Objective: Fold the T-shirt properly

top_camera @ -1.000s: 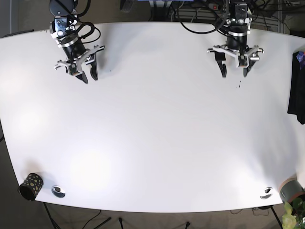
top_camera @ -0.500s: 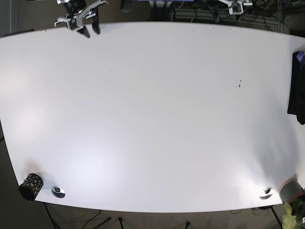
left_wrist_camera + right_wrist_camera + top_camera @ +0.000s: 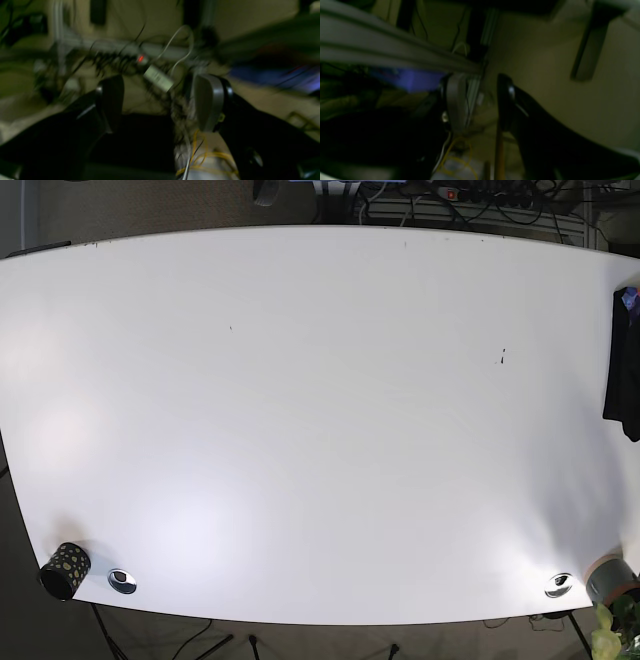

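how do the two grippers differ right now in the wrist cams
The left gripper stands with its jaws wide apart; the right gripper has a narrower gap. The left looks at a tangle of cables with a red light, the right at a plain floor and grey rail. Both are open, hold nothing, and are out of the base view.

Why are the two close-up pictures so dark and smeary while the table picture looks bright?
Left wrist view: dim, motion-blurred; open left gripper fairly sharp, cables behind smeared. Right wrist view: darker, soft; right gripper open, background streaked. Base view: evenly bright, sharp, soft glare patches on the white table, its edges bowed by lens distortion; dark cloth at its right edge.
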Robot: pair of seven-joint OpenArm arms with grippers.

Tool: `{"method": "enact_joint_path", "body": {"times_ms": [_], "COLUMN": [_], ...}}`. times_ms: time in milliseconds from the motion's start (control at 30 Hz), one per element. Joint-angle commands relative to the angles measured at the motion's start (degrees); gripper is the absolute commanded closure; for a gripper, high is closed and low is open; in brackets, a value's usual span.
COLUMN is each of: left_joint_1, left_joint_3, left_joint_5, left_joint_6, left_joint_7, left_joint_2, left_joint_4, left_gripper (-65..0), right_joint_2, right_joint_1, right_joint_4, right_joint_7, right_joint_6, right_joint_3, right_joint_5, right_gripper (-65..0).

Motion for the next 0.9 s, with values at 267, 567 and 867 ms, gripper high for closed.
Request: {"method": "enact_joint_path", "body": {"times_ms": [267, 567, 867], "left_joint_1": [-11.9, -29.5, -44.0], "left_joint_3": [-0.8, -0.6, -0.7], "left_joint_5": [-0.1, 0.1, 0.1], "left_joint_6": [-0.2, -0.2, -0.2], "left_joint_7": [-0.7, -0.7, -0.7], "left_joint_2": [-2.7, -5.6, -7.6], "left_joint_4": [-19.1, -43.6, -60.7], "left_gripper": [-40.6, -40.3, -40.3], "right_joint_2": [2.2, 2.3, 1.7], "right_joint_1": [8.3, 22.7, 35.3], "right_joint_4": [-19.3, -39.0, -54.4], "right_joint_7": [0.5, 0.2, 0.5], "right_joint_6": [0.24, -0.29, -0.29], "right_joint_3": [-4.6, -9.6, -13.1], "right_joint_5": [-0.1, -0.6, -0.6], "right_gripper": [-19.7, -19.5, -19.5]}}
